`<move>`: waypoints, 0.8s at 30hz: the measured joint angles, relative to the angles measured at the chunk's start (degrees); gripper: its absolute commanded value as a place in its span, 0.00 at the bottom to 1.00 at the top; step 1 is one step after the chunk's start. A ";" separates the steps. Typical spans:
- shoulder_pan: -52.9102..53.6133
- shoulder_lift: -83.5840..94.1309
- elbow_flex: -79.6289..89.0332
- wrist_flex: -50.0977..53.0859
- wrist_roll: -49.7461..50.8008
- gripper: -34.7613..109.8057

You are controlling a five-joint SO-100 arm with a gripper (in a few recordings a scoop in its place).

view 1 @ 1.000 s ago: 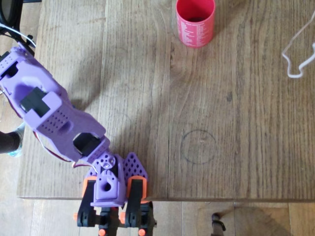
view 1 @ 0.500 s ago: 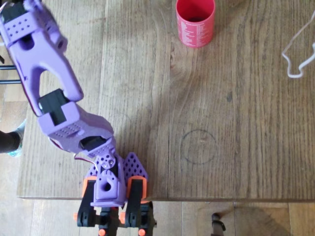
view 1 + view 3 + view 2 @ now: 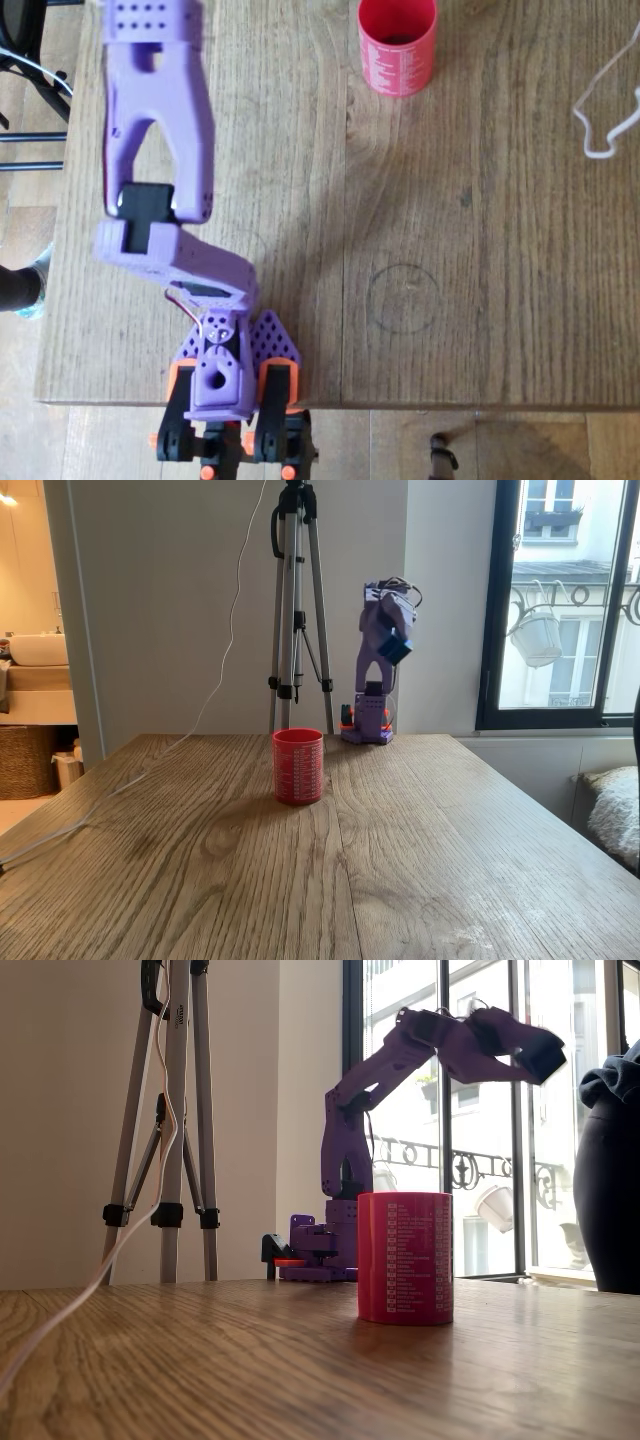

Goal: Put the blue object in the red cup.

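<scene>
The red cup (image 3: 397, 45) stands upright on the wooden table (image 3: 480, 250) near its far edge, also seen in both fixed views (image 3: 405, 1257) (image 3: 298, 765). My purple arm (image 3: 155, 130) is raised high over the table's left side in the overhead view, its far end cut off by the top edge. The gripper (image 3: 396, 646) hangs well above the table, far from the cup, shut on the blue object (image 3: 397, 649). In a fixed view the gripper (image 3: 540, 1055) shows as a dark blue tip against the bright window.
A tripod (image 3: 297, 600) stands behind the table beside the arm's base (image 3: 215, 385). A white cable (image 3: 603, 105) lies on the table's right side. A faint drawn circle (image 3: 403, 298) marks the wood. A dark-clothed person (image 3: 610, 1190) is at the edge.
The arm has unfolded from the table's left edge and swung up toward the far side, with the gripper end leaving the overhead view at the top. The cup has not moved.
</scene>
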 measured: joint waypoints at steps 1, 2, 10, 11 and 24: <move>1.49 -0.88 0.00 -0.44 0.79 0.25; 2.81 -2.02 -0.18 -0.79 1.93 0.25; 12.39 -8.00 -0.18 0.35 9.32 0.25; 13.62 -8.44 -0.18 1.05 10.55 0.25; 19.34 -9.05 -0.18 12.22 17.40 0.25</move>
